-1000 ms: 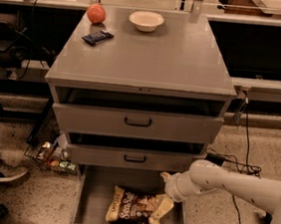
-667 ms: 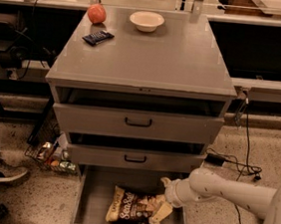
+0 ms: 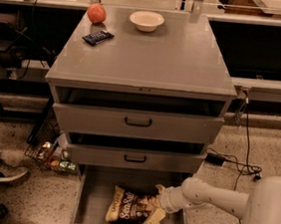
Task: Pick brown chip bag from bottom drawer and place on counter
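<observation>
Camera view: gripper [image 3: 160, 204] was down in the bottom drawer [image 3: 87, 198], at the right end of the brown chip bag [image 3: 129, 206]; couldn't tell whether it gripped. Bag was crinkly, lay flat on smooth grey metal. Drawer front was partly cut off.

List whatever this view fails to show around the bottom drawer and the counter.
Camera view throughout.
- Pincer, low in the bottom drawer at the brown chip bag's right end: it covers that end.
- Bottom drawer's front: cut by the lower edge.
- Two upper drawers' insides: shadowed beneath their overhangs.
- Dark bar's print on the counter: too small.
</observation>
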`<state>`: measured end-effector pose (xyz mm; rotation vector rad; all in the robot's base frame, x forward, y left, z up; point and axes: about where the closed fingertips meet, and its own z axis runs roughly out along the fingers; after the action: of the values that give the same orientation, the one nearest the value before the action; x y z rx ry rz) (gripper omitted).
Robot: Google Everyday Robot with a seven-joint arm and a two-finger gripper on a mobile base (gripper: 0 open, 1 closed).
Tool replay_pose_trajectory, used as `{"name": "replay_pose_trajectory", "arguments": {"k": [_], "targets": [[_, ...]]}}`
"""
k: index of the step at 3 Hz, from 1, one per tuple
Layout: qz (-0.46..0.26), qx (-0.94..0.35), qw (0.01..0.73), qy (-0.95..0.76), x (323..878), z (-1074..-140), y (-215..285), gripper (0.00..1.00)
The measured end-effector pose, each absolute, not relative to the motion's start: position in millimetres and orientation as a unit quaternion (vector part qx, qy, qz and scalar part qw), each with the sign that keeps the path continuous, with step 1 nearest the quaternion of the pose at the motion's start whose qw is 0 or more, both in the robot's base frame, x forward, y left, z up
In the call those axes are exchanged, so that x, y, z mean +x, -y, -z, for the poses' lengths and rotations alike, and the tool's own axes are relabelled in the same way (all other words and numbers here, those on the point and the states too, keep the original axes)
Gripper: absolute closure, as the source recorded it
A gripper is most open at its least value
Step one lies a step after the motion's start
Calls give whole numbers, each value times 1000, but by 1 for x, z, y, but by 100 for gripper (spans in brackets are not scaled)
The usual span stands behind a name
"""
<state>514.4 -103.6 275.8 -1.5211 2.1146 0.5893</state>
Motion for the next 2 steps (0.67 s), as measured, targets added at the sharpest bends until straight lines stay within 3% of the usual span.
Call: {"name": "replay_pose_trajectory", "arguments": {"k": [2], "targets": [[-246, -542, 240, -767, 530, -214, 70, 0]]}}
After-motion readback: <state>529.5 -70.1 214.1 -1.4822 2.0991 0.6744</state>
